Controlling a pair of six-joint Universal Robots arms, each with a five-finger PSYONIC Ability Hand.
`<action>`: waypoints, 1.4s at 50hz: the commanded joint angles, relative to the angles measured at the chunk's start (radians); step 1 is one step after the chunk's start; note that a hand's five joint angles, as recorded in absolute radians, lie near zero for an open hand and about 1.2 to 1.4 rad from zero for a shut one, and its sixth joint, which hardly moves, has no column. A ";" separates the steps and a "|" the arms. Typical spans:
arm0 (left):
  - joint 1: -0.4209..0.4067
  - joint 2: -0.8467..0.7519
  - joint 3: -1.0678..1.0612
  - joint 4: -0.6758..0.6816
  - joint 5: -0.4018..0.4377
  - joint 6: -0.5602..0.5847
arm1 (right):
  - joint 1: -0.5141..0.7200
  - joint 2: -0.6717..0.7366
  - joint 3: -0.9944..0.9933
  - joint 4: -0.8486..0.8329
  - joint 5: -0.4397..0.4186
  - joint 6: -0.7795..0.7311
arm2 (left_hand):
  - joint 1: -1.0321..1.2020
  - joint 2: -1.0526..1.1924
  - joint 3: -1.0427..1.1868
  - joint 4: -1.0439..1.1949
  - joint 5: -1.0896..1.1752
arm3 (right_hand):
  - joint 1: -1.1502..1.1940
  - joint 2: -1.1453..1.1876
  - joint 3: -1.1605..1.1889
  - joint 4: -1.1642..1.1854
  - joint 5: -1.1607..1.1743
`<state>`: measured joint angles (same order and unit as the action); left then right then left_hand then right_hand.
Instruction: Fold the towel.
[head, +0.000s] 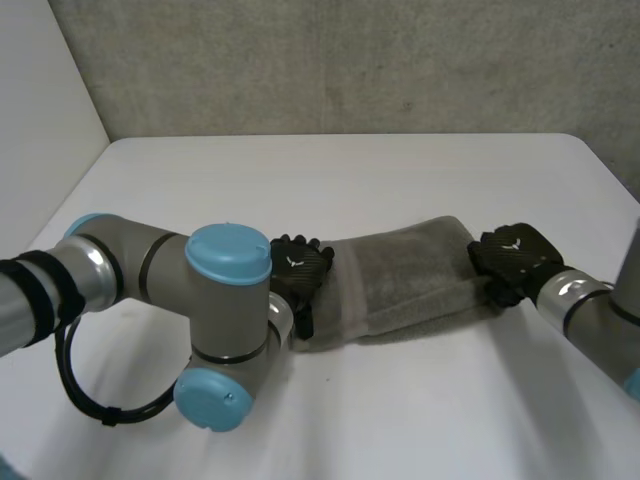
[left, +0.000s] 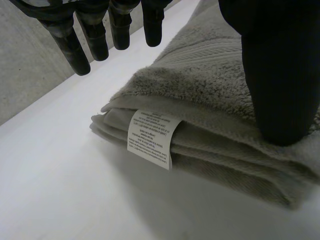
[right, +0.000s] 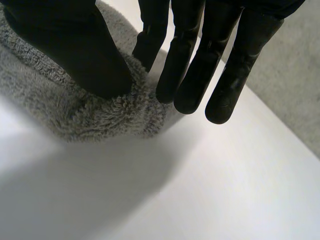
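A grey towel (head: 410, 280) lies folded into a thick long bundle across the white table (head: 350, 170). My left hand (head: 298, 270) is at its left end. In the left wrist view this hand (left: 280, 75) is open, its thumb resting on top of the towel (left: 200, 85) and its straight fingers (left: 75, 50) hanging above the end. A white label (left: 150, 137) sticks out between the layers there. My right hand (head: 515, 258) lies over the right end. In the right wrist view that hand (right: 200, 60) has its thumb pressed on the towel (right: 100, 115) and its straight fingers just past the rounded end.
The left arm's grey joints and light-blue caps (head: 225, 260) stand over the near left of the table. A grey wall (head: 350, 60) runs behind the table's far edge. Bare table surface lies beyond the towel and in front of it.
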<state>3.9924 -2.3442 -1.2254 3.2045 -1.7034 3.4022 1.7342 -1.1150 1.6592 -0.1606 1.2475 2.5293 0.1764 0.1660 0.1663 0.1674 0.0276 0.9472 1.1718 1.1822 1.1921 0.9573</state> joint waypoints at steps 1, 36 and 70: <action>0.004 0.071 -0.063 0.008 0.004 -0.006 | 0.139 -0.005 -0.053 0.006 0.089 -0.009 | 0.002 0.012 0.012 0.011 -0.024 | 0.449 0.224 0.214 0.204 0.264; 0.246 0.451 -0.230 0.098 -0.004 -0.101 | 0.648 0.156 -0.187 -0.166 0.018 -0.136 | 0.019 0.030 0.029 0.028 -0.006 | -0.363 -0.588 -0.598 -0.608 -0.548; 0.002 0.031 0.073 -0.204 -0.168 -0.397 | 0.268 0.314 -0.533 0.355 -0.112 0.462 | 0.049 0.059 0.059 0.058 0.023 | -0.773 -0.997 -1.008 -1.018 -0.957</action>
<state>4.0022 -2.2798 -1.1340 2.9696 -1.8271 2.9987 1.9871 -0.9149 1.2194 0.1624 1.1271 3.0600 0.1953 0.1969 0.1968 0.1969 0.0267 0.2104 0.2314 0.2125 0.2342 0.0598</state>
